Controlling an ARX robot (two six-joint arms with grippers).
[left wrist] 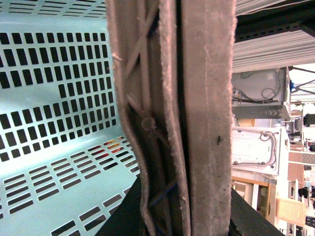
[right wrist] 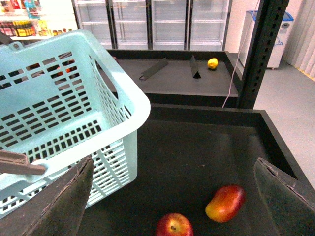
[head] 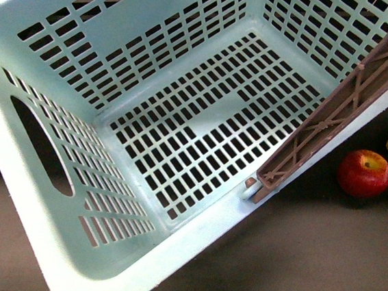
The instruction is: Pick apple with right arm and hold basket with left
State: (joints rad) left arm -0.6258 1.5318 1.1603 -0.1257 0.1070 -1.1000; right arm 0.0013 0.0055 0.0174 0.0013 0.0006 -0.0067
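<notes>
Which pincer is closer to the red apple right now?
Right. The right pincer hangs open above the apple; the left pincer is clamped on the brown basket handle, away from it.

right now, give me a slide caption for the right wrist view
Open right pincer poised over the apple, orange-red fruit beside it, basket alongside

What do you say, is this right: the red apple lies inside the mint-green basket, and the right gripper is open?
Not quite. The apple lies outside the basket, on the dark surface beside it, as the right wrist view shows. The right gripper is open, as you said.
</notes>
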